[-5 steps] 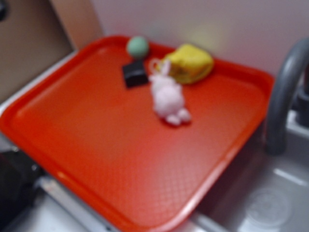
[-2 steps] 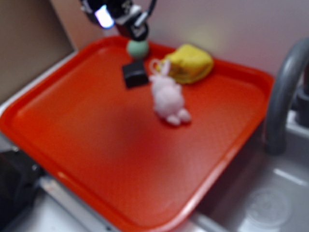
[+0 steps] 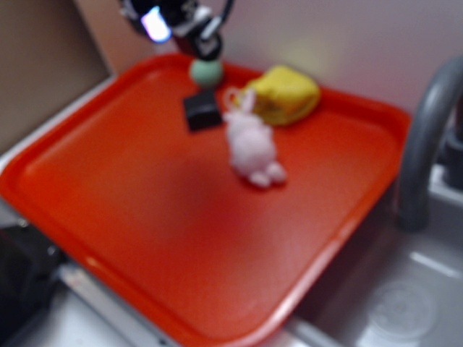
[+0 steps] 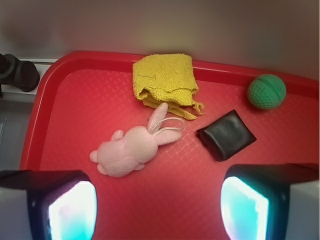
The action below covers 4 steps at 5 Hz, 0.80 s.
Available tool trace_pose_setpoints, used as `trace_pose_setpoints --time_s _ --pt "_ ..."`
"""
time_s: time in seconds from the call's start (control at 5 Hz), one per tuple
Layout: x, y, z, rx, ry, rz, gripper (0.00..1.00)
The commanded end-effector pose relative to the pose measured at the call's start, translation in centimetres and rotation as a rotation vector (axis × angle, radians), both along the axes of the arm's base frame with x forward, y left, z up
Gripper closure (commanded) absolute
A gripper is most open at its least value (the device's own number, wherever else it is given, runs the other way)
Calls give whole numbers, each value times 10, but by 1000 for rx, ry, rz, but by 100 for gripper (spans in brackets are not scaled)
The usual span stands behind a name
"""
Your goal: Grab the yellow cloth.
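Up at the top left of the exterior view, the hand [image 3: 205, 45] hangs over the far edge of the tray [image 3: 145, 238], just above the ball [image 3: 206, 71]. From the wrist view its two fingers [image 4: 60, 205] frame the bottom corners, spread wide with nothing between them.

Largest is the red tray, which fills most of both views; a grey faucet [image 3: 423, 137] curves at the right edge of the exterior view, over a sink [image 3: 405, 303] at the lower right.

Next comes the cloth [image 4: 164, 80], a yellow folded bundle lying at the upper middle of the wrist view, close to the tray's rim. Its frayed lower edge touches or nearly touches the ears of the bunny [image 4: 131, 150], a pale pink plush lying on its side just below and left of the cloth.

Right of the bunny sits a black pouch [image 4: 226, 134], flat on the tray. Smallest, the green ball rests at the upper right of the wrist view, apart from the pouch and well right of the cloth.
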<state>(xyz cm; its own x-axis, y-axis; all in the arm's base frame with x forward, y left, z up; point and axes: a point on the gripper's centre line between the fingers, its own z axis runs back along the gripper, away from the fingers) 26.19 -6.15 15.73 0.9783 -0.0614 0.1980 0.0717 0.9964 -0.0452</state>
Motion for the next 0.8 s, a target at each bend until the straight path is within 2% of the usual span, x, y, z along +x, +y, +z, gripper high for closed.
trace_pose_setpoints --time_s 0.0,0.2,0.4,0.6 --pt "45 -4 -4 53 -92 66 0" --pt "76 -2 -24 89 -94 61 0" --pt "96 -5 -46 64 -68 59 0" --pt "103 -17 -71 46 -13 11 0"
